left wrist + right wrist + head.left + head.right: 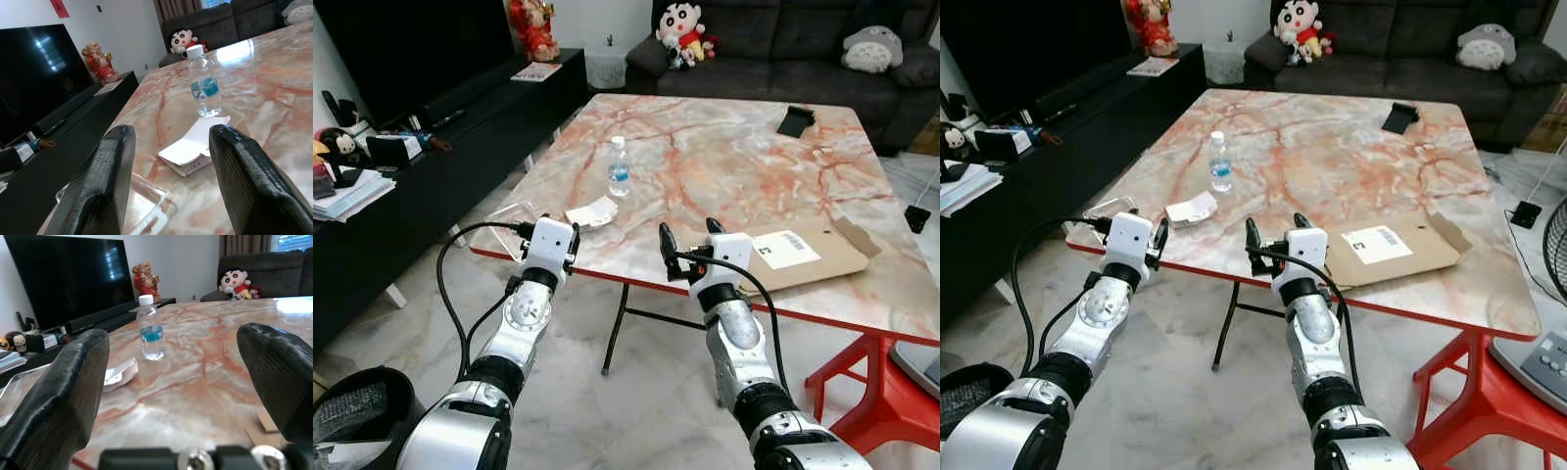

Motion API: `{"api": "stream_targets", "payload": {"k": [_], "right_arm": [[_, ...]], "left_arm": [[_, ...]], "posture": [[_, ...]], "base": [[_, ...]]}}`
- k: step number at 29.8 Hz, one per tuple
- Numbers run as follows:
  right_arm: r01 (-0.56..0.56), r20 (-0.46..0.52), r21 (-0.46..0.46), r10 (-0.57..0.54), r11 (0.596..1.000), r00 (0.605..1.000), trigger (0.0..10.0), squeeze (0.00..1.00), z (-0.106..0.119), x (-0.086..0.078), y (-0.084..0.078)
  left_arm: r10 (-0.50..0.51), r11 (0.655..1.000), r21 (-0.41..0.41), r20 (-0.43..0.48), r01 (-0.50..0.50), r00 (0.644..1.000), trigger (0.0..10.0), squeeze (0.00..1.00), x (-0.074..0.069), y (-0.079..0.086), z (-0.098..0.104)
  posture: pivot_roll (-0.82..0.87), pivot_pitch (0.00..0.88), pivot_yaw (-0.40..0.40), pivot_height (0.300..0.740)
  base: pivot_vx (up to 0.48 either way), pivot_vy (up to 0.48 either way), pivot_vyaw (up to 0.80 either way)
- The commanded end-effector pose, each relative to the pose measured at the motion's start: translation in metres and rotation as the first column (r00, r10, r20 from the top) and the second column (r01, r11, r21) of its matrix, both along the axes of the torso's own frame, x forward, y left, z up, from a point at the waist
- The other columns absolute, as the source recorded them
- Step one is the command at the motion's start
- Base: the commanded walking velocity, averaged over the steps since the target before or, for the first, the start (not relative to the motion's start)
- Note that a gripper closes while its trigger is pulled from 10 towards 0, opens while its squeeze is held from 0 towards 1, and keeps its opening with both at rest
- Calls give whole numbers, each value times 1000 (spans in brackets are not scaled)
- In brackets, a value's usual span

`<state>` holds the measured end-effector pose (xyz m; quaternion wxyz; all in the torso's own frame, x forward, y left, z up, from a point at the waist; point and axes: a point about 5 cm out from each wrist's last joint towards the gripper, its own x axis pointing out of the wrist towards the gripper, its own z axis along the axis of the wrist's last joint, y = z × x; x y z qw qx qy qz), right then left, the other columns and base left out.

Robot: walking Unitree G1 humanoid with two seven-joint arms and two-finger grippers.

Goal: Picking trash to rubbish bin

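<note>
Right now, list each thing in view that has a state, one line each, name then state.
Bottle: upright on the table, cap on.
Paper box: lying flat, flap open.
Cardboard: flattened, label up, at the table's near edge.
Clear tray: lying at the table's corner.
Left gripper: open, holding nothing.
Right gripper: open, holding nothing.
TV: off, screen dark.

Both eye views look forward and down from the head over the desk (724, 147). Each wrist view looks low along the desk surface, sharing the water bottle (204, 81) and sofa (274, 269).
</note>
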<state>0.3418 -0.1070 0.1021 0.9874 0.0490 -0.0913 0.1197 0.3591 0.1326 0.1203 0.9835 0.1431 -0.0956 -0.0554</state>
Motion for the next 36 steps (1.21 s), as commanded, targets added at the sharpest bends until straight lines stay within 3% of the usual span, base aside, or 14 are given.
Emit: {"api": "stream_targets", "payload": {"k": [1, 25, 30, 36], "right_arm": [[-7, 26, 4, 6, 1000, 1000, 10000, 0, 9, 4, 3], [-17, 28, -4, 17, 1000, 999, 10000, 0, 9, 4, 5], [-17, 27, -2, 17, 1000, 999, 10000, 0, 9, 4, 5], [-16, 25, -1, 16, 1000, 1000, 10000, 0, 9, 4, 5]], "left_arm": [[13, 1000, -11, 24, -12, 1000, 10000, 0, 2, 7, 6], [2, 1000, 19, 38, -3, 999, 10000, 0, 1, 8, 6], [-95, 989, 119, 64, 87, 993, 10000, 0, -5, -1, 5], [-275, 922, 299, 65, 244, 959, 10000, 0, -17, -20, -1]], "posture": [[-59, 0, 40, 740], [-58, 0, 40, 740], [-58, 0, 42, 740], [-57, 0, 40, 740]], "base": [[480, 0, 0], [480, 0, 117], [0, 0, 0], [0, 0, 0]]}}
